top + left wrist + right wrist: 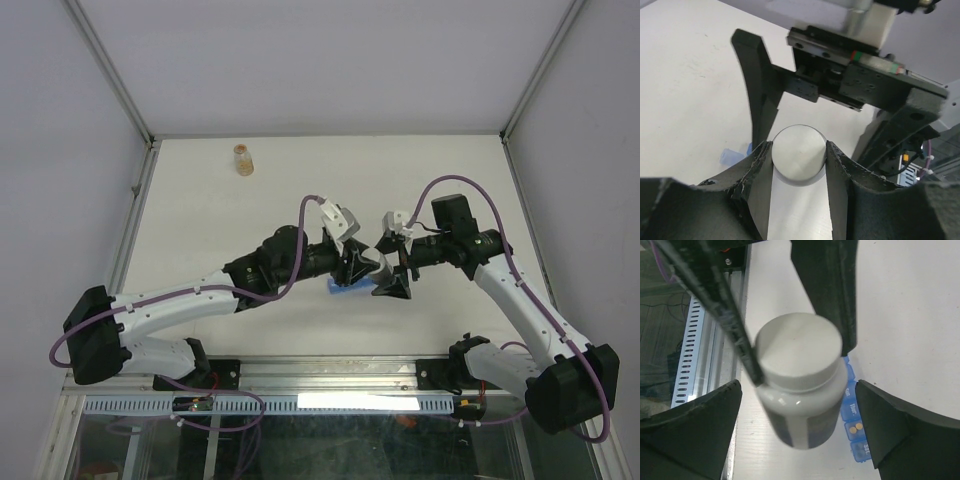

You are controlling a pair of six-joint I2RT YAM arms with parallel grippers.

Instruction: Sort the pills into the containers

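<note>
At mid-table, just under both grippers, the containers [345, 288] lie as a translucent blue strip. One compartment shows two orange pills [856, 427], so sorting looks barely begun. The left gripper [799, 149] clamps the white bottle [799, 357]; the right gripper [387, 274] stands wide apart around its base. An amber bottle [243, 160] stands far off at eleven o'clock.

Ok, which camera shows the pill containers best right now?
Right wrist: the containers show labelled lids and pills inside, though the white bottle covers part. Top external shows only a blue sliver of them, mostly covered; left wrist, just a blue corner.
</note>
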